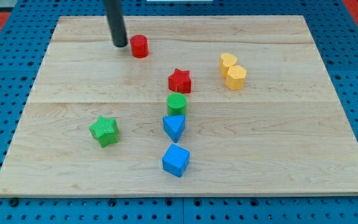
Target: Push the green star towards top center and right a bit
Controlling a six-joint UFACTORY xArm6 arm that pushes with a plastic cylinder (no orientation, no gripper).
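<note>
The green star (104,130) lies on the wooden board (278,137) at the lower left of centre. My tip (120,45) is near the view's top, left of centre, far above the green star and just left of the red cylinder (140,46). The tip does not touch the star.
A red star (179,81) sits near the centre. Below it stand a green cylinder (176,103), a blue triangle (174,127) and a blue cube (176,160) in a column. Two yellow blocks (232,71) touch each other at the upper right.
</note>
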